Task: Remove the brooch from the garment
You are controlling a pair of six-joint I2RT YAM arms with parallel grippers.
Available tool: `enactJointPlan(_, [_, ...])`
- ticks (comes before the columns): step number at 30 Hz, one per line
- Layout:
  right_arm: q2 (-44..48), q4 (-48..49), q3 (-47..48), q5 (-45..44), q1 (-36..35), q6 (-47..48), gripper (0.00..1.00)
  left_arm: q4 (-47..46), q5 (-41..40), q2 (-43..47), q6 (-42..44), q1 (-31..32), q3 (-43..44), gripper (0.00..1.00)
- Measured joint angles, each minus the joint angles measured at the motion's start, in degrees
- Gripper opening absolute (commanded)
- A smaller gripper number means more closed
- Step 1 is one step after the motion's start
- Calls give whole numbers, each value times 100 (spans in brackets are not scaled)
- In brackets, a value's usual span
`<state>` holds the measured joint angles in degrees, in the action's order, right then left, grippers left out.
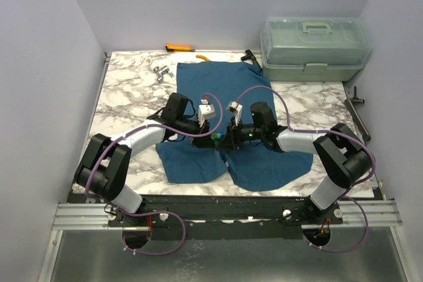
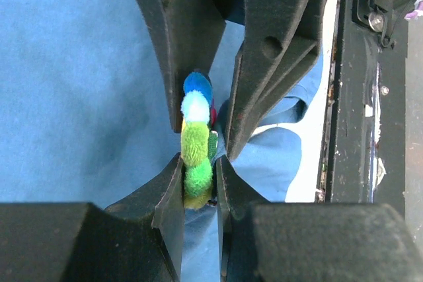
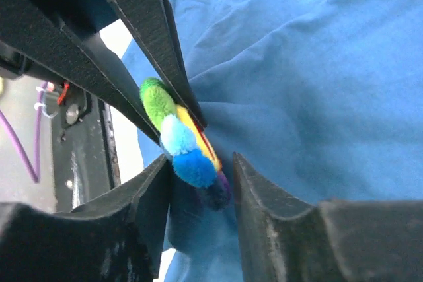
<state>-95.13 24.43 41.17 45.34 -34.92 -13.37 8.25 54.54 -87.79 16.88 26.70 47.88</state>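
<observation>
Marble table [image 1: 132,90], lilac walls [image 1: 39,64]; left pincer [image 2: 198,171] clamps brooch [image 2: 195,142] on garment [image 2: 79,97], right pincer [image 3: 202,163] parted astride

Marble bench [image 1: 125,97]. Far right corner: clear lidded box [image 1: 314,47]. Far edge: orange-handled item [image 1: 178,48]; small metal parts [image 1: 159,71] near it. Black piece [image 1: 250,56] just beside the box. Black bar [image 1: 357,107] at right edge.

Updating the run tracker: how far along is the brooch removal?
Done: left gripper and right gripper are at the brooch.
In hand: the left pinches it; the right straddles it, jaws apart.
Left: garment cloth puckers at the brooch, so it looks pinned on; freeing it and lifting clear remain.
</observation>
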Motion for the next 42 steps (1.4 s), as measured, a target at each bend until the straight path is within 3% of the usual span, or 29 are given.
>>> enactJointPlan(4, [-9, -133, 55, -87, -28, 149, 9, 52, -87, 0, 11, -26, 26, 48])
enactJointPlan(6, [-9, -186, 57, -87, -33, 201, 1, 153, -87, 0, 66, -46, 50, 56])
enactJointPlan(8, [-9, -208, 57, -120, -39, 258, 1, 267, -74, 4, 136, -90, 92, 59])
enactJointPlan(16, [-9, 293, -190, 11, -33, -39, 1, 496, 227, 256, 485, -800, 39, 59])
enactJointPlan(21, [-66, 1025, -404, 251, -22, -564, 0, 422, 566, 457, 566, -1156, -260, 51])
enactJointPlan(26, [-225, 1790, -560, 507, 15, -1128, 1, 81, 754, 599, 581, -1169, -586, 45])
enactJointPlan(42, [-671, 3416, -706, 984, 190, -2518, 1, -634, 951, 603, 348, -949, -658, 44])
